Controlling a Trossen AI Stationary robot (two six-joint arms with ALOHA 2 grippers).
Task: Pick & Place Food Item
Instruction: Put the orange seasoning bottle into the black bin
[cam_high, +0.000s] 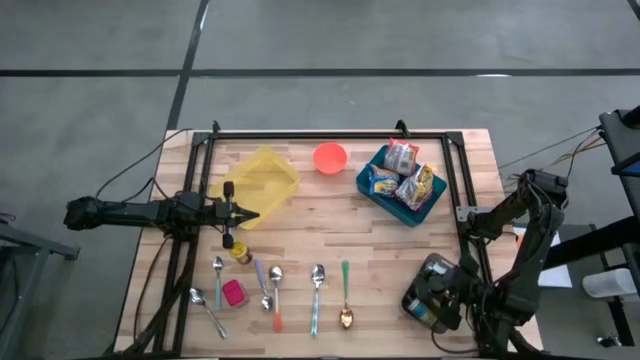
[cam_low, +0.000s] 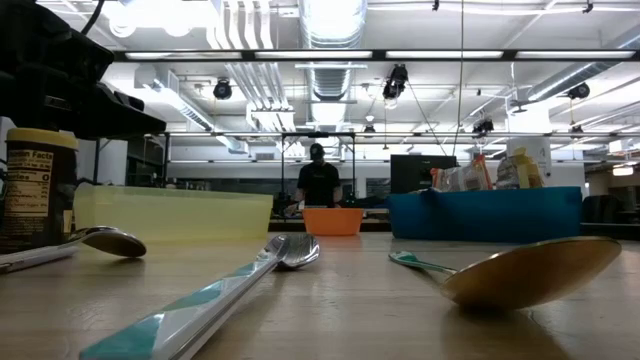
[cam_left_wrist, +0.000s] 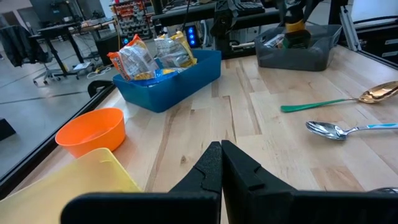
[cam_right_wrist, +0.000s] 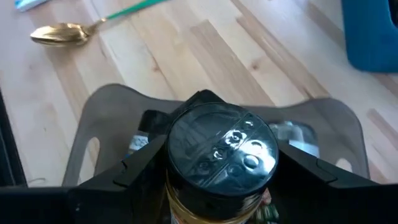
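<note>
A jar with a black lid (cam_right_wrist: 221, 146) and a yellowish label sits between the fingers of my right gripper (cam_right_wrist: 221, 167), over a grey see-through bin (cam_right_wrist: 106, 118) at the table's near right corner (cam_high: 432, 265). The left wrist view shows the same jar (cam_left_wrist: 295, 28) standing up out of the bin (cam_left_wrist: 305, 55). My left gripper (cam_high: 250, 213) is shut and empty at the table's left side, level above the wood (cam_left_wrist: 221, 155). A blue bin (cam_high: 400, 190) at the far right holds snack packets. My right gripper has the jar pinched between its two fingers (cam_right_wrist: 140, 167), one on each side of the jar's body just under the lid (cam_right_wrist: 173, 186). The fingers slant down at it from above. The jar stands upright over the grey bin; its bottom is hidden.
An orange bowl (cam_high: 330, 157) and a yellow container (cam_high: 262, 180) stand at the far side. A small yellow-lidded jar (cam_high: 240, 252) stands near my left gripper. Several spoons (cam_high: 316, 290) and a pink thing (cam_high: 233, 292) lie along the near edge. A black frame (cam_high: 330, 135) borders the table.
</note>
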